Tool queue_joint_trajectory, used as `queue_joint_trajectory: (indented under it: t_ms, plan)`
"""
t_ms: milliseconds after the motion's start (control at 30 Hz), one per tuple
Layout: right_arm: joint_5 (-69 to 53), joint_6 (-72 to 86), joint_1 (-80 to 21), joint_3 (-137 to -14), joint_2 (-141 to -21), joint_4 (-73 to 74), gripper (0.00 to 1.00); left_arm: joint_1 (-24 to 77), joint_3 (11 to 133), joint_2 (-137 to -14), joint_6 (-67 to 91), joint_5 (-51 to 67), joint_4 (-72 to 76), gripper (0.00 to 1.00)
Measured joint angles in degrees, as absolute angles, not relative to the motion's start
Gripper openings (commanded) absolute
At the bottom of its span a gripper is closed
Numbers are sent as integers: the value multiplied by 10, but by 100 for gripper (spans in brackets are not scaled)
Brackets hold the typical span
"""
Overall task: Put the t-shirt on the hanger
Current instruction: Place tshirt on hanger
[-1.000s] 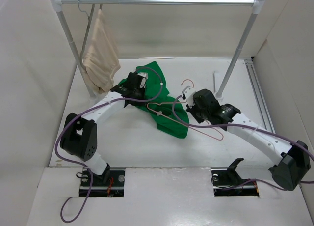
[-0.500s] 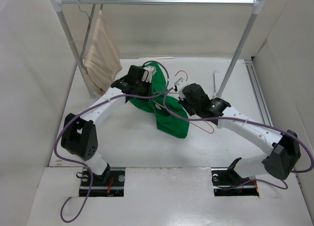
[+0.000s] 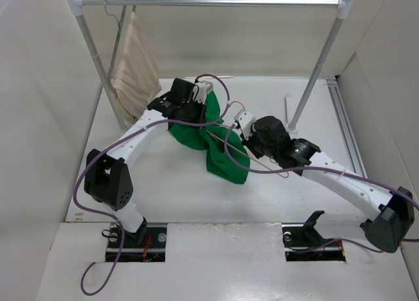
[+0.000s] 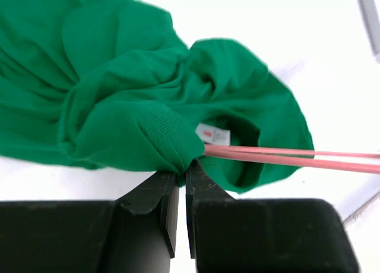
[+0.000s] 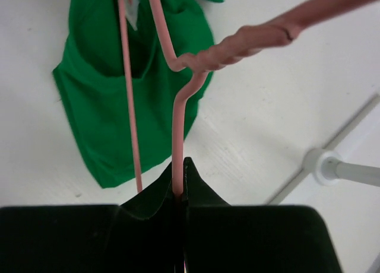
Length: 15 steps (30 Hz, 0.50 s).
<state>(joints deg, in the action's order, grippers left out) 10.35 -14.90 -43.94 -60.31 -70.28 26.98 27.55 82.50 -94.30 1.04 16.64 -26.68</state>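
Note:
The bright green t-shirt (image 3: pixel 219 147) hangs bunched from my left gripper (image 3: pixel 204 105) down to the table. In the left wrist view my left gripper (image 4: pixel 183 171) is shut on a fold of the t-shirt (image 4: pixel 136 107) by the neck, next to its white label (image 4: pixel 212 134). The pale pink wire hanger (image 3: pixel 252 154) runs from the shirt's neck toward my right gripper (image 3: pixel 243 125). In the right wrist view my right gripper (image 5: pixel 180 189) is shut on the hanger (image 5: pixel 177 116) just below its twisted neck. Two hanger wires (image 4: pixel 285 156) enter the neck opening.
A metal clothes rail (image 3: pixel 209 0) spans the back on two posts (image 3: pixel 319 69). A beige cloth (image 3: pixel 134 69) hangs on a grey hanger at its left end. White walls close in both sides. The right post's foot (image 5: pixel 323 165) stands near my right gripper.
My left gripper has lifted the shirt's neck up and to the right. My right gripper has pushed the hanger leftward, into the neck opening.

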Motion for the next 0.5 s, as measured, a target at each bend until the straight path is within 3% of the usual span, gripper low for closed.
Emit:
queue_joint_trajectory:
  t_ms: [100, 133, 167, 300, 433, 500]
  plan:
    - [62, -153, -440, -567, -688, 260, 0, 270, 816, -943, -4, 168, -283, 2]
    - [50, -153, -440, -558, -688, 255, 0, 268, 809, -943, -10, 168, -286, 20]
    - [41, -153, -440, -552, -691, 253, 0, 267, 798, -941, -23, 168, -285, 31]
    - [18, -157, -440, -545, -738, 251, 0, 260, 728, -917, -98, 182, -289, 61]
    - [8, -166, -441, -545, -790, 252, 0, 238, 687, -870, -181, 211, -315, 71]
    - [11, -168, -443, -545, -795, 250, 0, 215, 686, -842, -209, 241, -323, 71]
